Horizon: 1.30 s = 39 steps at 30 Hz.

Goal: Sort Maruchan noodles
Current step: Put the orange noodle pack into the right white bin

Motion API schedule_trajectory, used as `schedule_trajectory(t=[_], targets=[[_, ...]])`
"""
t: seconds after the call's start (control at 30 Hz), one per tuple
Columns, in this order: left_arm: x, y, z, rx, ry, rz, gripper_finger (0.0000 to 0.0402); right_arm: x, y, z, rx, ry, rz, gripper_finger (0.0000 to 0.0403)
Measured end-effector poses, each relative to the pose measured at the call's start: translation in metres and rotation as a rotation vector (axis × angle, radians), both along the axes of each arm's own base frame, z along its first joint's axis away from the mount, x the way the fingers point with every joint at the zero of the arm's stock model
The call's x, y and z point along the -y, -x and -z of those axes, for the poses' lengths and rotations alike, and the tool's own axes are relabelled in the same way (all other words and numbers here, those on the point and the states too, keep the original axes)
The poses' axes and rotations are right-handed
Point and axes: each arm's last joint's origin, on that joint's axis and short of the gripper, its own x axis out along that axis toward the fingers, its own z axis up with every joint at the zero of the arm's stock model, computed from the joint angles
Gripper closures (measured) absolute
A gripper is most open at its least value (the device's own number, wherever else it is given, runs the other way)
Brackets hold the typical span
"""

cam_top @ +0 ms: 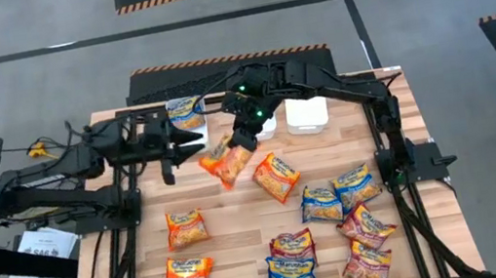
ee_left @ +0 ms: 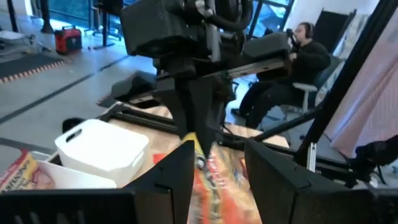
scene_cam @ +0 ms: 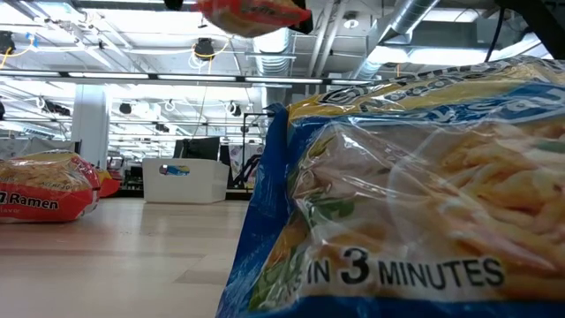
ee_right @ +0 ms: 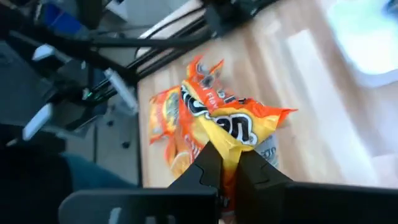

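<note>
My right gripper [cam_top: 241, 143] is shut on an orange noodle packet [cam_top: 225, 163] held above the table's far middle. The packet also shows at the top of the low view [scene_cam: 252, 13]. My left gripper [cam_top: 202, 148] is open and points toward the table's right. In the left wrist view its fingers [ee_left: 177, 174] stand on either side of the packet [ee_left: 217, 183]; I cannot tell whether they touch it. Other orange [cam_top: 276, 176], blue [cam_top: 320, 202] and maroon [cam_top: 364, 225] packets lie flat on the table. My right gripper pinches the orange packet's crimped end [ee_right: 227, 149] between its two fingers [ee_right: 208, 168]. The fingers come from above, slanting down toward the table's left. The packet hangs crumpled below them, clear of the table.
White bins stand at the far edge: one [cam_top: 306, 113] right of my right gripper, and one at the left holding a blue packet [cam_top: 185, 114]. Orange packets [cam_top: 187, 229] lie near left. A blue packet [scene_cam: 406, 203] fills the low view's right. A seated person [ee_left: 292, 56] is beyond the table.
</note>
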Motion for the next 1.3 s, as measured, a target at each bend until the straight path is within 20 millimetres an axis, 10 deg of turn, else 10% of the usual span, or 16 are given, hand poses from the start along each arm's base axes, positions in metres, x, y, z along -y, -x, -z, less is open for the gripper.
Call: schedule_trajectory(t=[0.77, 1.3], targets=[[-0.002, 0.043, -0.015, 0.066, -0.119, -0.279, 0.0272, 0.119, 0.120, -0.054, 0.036, 0.307, 0.270, 0.0376], [-0.008, 0.060, -0.013, 0.002, -0.138, -0.568, 0.0272, 0.217, 0.168, -0.014, -0.054, 0.253, 0.335, 0.0373]])
